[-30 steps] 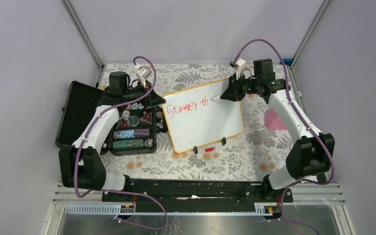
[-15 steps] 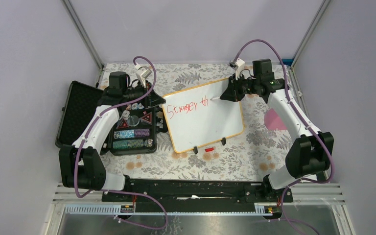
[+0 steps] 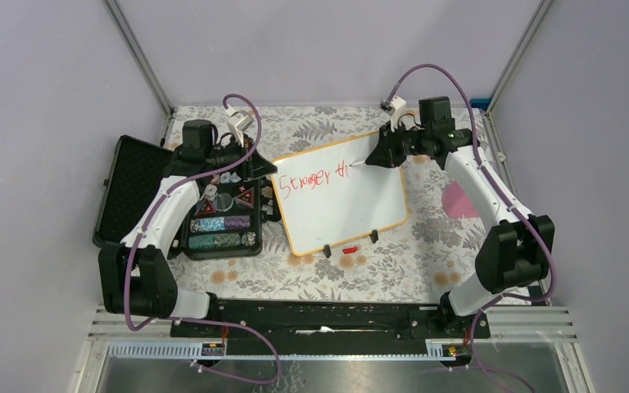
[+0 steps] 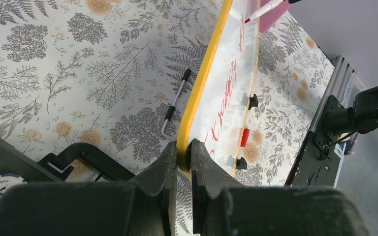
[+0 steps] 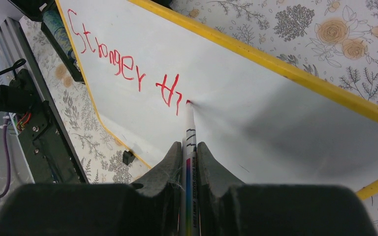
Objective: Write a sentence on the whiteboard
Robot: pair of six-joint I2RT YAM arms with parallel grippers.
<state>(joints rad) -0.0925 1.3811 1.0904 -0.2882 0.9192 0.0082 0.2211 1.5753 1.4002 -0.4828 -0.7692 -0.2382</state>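
We see a glossy white whiteboard [image 3: 340,205] framed in yellow, its lettering red. The marker [image 5: 190,129] is white, red-tipped. Grey ferns and tan roses pattern the surface [image 3: 393,266]. At the board's nine o'clock sits a black case [image 3: 127,196]; at three o'clock, a pink patch [image 3: 459,201].

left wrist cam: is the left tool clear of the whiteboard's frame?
No, the left tool is shut on the yellow wooden frame edge of the glossy white rectangular whiteboard.

Floral table [image 3: 393,274]; whiteboard [image 3: 344,205], black case [image 3: 127,192], red cap [image 3: 350,249]
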